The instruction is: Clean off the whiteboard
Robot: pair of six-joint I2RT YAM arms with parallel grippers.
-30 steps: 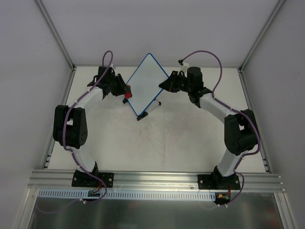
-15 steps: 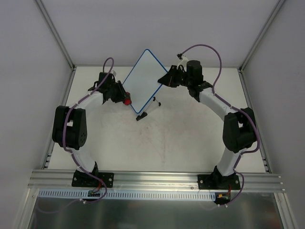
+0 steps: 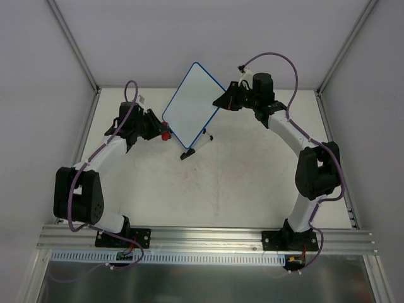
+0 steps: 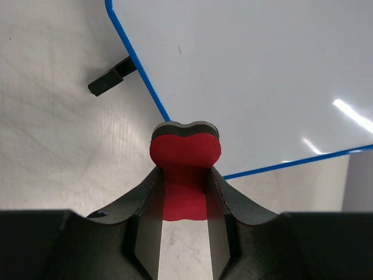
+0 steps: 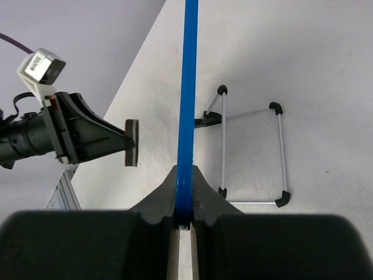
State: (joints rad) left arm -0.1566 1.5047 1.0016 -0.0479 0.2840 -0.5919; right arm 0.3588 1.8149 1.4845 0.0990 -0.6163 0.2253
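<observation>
The whiteboard [image 3: 192, 104] has a thin blue frame and stands tilted at the back middle of the table. My right gripper [image 3: 222, 101] is shut on its right edge; in the right wrist view the blue frame [image 5: 187, 87] runs straight up from between the right gripper's [image 5: 184, 178] jaws. My left gripper [image 3: 159, 132] is shut on the red eraser [image 3: 165, 135], just left of the board and apart from it. In the left wrist view the eraser [image 4: 185, 153] sticks out of my left gripper [image 4: 184, 178], before the white board face [image 4: 262, 76], which looks nearly clean.
A thin wire stand [image 5: 252, 153] with black feet lies on the table under the board's lower edge; it also shows in the top view [image 3: 197, 146]. A black foot [image 4: 111, 81] shows behind the board's frame. White walls close in the table at the back and sides.
My left arm has drawn back to the left, taking the eraser off the board. My right gripper has moved up and back a little, tipping the board more upright.
</observation>
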